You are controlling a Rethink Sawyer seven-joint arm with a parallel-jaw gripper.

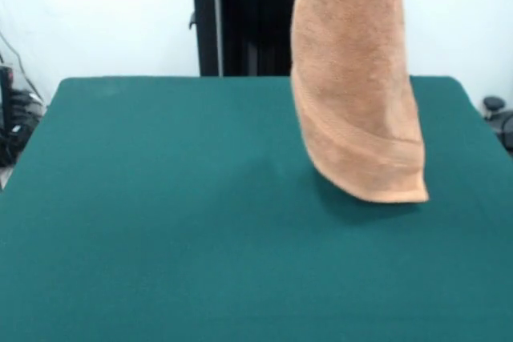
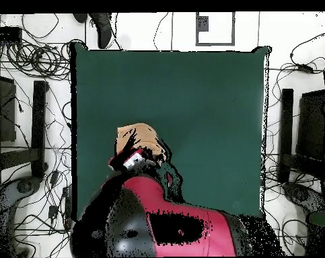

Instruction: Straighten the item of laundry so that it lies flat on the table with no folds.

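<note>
The orange-tan towel (image 1: 357,86) hangs in a long, narrow drape from above the top edge of the front view, over the table's right half. Its banded hem (image 1: 377,162) is at the bottom, with the low corner at or just above the dark green table (image 1: 160,222); I cannot tell whether it touches. In the overhead view the towel (image 2: 141,138) shows as a small bunch just beyond the red arm (image 2: 171,225). The gripper (image 2: 134,159) sits at the top of the bunch, shut on the towel and mostly hidden by the arm.
The black pedestal (image 1: 240,22) stands behind the table's far edge. Cables and black stands (image 2: 38,121) lie along both sides of the table in the overhead view. The green surface spreads wide to the left of the towel and in front of it in the front view.
</note>
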